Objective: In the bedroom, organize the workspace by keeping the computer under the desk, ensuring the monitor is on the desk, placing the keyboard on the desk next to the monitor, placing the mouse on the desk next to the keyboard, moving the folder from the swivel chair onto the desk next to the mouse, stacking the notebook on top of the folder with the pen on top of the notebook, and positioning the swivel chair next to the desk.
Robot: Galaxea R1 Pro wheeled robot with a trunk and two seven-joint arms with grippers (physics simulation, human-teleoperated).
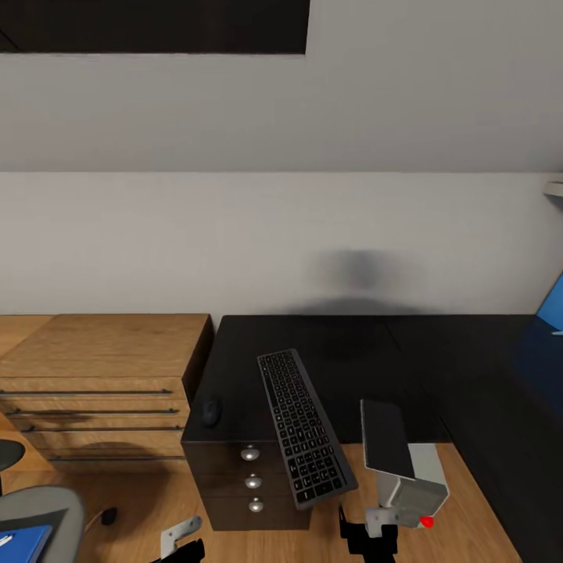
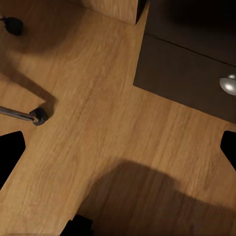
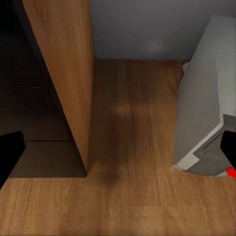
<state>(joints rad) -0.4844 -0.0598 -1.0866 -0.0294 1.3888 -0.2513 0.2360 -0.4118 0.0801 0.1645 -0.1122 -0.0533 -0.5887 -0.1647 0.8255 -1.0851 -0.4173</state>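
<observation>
The black keyboard lies at an angle on the glossy black desk, its near end overhanging the front edge. The black mouse sits on the desk's left end. On the floor in the desk's knee gap stands the grey computer, its red light facing me. At the lower left, the grey swivel chair carries the blue folder. My left gripper hangs open over the floor before the drawers. Open as well, my right gripper is beside the computer. Monitor, notebook and pen are out of view.
A low light-wood chest of drawers stands left of the desk. Dark drawers with round silver knobs fill the desk's left end. A chair castor rests on the wooden floor. A blue panel shows at the right.
</observation>
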